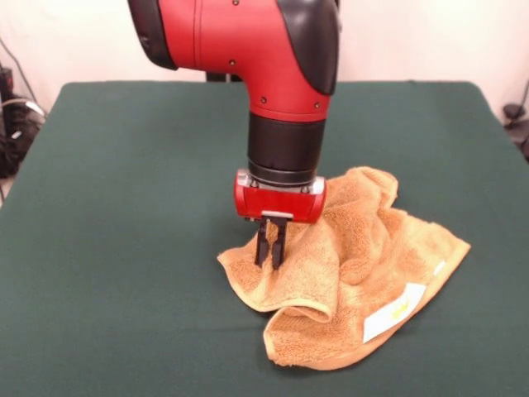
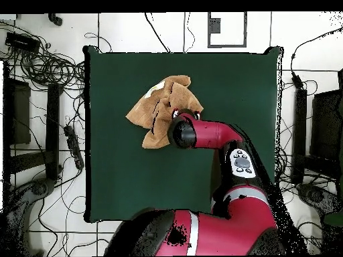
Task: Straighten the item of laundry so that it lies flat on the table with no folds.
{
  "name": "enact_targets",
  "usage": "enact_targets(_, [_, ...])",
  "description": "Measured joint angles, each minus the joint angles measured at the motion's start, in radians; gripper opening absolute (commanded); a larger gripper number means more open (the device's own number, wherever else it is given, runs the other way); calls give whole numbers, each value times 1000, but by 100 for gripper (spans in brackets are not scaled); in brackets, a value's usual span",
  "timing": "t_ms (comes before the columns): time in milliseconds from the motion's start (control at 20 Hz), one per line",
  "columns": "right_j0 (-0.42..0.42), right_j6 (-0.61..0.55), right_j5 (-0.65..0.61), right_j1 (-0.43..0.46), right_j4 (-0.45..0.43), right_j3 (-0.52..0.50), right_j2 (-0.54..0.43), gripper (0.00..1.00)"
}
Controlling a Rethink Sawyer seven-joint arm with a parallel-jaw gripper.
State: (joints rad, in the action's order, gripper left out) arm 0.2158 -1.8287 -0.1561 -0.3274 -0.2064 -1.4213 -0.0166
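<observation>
The orange-tan towel (image 1: 364,265) lies crumpled on the green table (image 1: 124,207), right of centre and towards the near edge, with several folds and its near left part doubled over. Its white label (image 1: 395,313) with yellow print shows at the near right edge. My gripper (image 1: 271,261) points straight down over the towel's left corner. Its two black fingers (image 1: 262,244) stand close together, with the tips pressed into the cloth and pinching it. In the overhead view the towel (image 2: 158,107) lies in the upper middle of the table (image 2: 120,174), and the arm's wrist hides the gripper.
The red and black arm (image 2: 208,134) reaches across the table from the bottom of the overhead view and covers the towel's lower right edge. Cables and equipment (image 2: 40,67) lie on the floor around the table.
</observation>
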Motion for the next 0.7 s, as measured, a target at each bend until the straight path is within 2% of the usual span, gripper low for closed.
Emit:
enact_targets(500, [-13,0,10,1,0,-1,15,0])
enact_targets(700, [-40,0,11,-15,1,-30,51,0])
